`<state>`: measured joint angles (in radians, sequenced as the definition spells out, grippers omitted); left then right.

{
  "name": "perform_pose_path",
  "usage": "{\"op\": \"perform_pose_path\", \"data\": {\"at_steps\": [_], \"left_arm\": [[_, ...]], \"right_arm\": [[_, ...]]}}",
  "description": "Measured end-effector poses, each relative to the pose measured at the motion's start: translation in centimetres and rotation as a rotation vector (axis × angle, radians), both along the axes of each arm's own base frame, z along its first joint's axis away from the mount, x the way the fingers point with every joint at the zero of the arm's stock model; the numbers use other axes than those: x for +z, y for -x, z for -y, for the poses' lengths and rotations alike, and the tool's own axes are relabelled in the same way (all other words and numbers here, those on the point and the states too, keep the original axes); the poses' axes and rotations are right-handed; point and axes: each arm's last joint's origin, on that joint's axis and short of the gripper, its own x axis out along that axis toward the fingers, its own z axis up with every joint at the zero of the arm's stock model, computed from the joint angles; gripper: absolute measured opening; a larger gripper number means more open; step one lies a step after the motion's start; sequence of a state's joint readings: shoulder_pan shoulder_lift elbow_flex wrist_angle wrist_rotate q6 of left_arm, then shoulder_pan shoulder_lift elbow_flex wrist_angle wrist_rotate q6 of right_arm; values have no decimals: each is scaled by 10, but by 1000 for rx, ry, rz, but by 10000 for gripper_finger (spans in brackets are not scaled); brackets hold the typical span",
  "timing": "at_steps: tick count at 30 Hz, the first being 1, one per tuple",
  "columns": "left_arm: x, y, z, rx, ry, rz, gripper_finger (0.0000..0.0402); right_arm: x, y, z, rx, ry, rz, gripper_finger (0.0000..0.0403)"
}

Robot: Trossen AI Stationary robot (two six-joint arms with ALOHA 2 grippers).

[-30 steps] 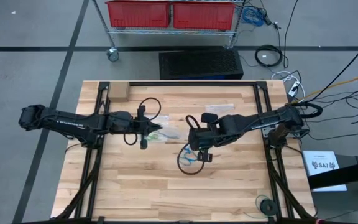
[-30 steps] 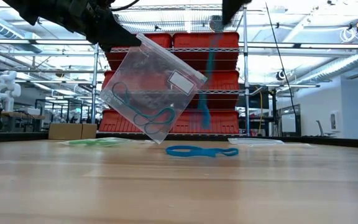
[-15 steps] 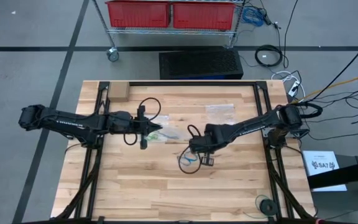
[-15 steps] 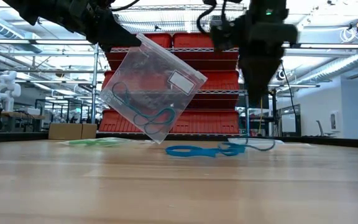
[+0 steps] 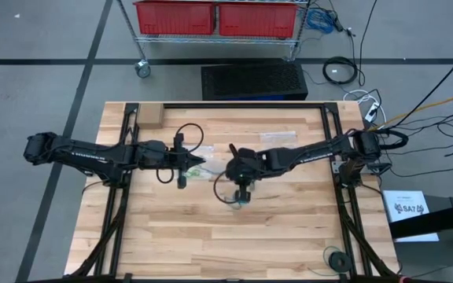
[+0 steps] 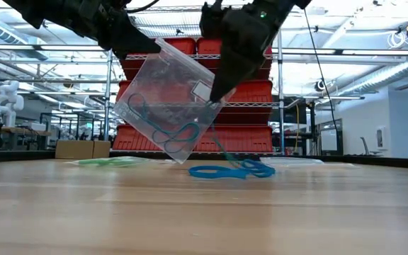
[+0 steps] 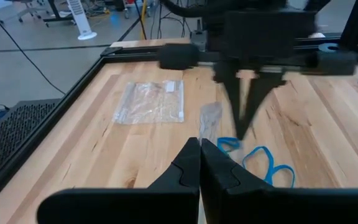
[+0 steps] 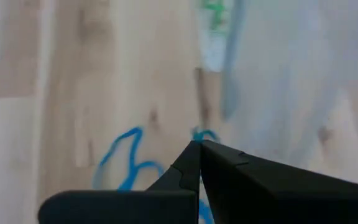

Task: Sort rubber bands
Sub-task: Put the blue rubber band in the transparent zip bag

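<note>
While the left claw (image 6: 137, 49) stays clamped on a clear bag (image 6: 172, 103) holding teal bands (image 6: 163, 129), the right claw (image 6: 214, 92), pinched shut, has swung toward nine o'clock; blue rubber bands (image 6: 229, 171) lie on the bench (image 6: 204, 212).

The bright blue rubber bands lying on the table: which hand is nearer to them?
Right. The right hand hangs just above the blue rubber bands. The left hand is off to their side, holding a clear bag up off the table.
</note>
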<state>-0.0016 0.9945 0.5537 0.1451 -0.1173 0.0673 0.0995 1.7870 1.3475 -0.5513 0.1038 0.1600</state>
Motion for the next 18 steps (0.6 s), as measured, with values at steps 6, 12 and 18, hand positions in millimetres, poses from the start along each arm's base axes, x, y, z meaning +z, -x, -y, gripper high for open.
{"op": "perform_pose_path", "data": {"at_steps": [6, 12, 18], "left_arm": [[0, 0, 0, 15, -4, -2, 0], [0, 0, -1, 18, -4, -4, 0], [0, 0, -1, 18, -4, -6, 0]], "right_arm": [[-12, -2, -18, 90, -65, -40, 0], [-13, -5, -36, 161, -84, 8, 0], [16, -13, -38, 178, -76, 85, 0]]}}
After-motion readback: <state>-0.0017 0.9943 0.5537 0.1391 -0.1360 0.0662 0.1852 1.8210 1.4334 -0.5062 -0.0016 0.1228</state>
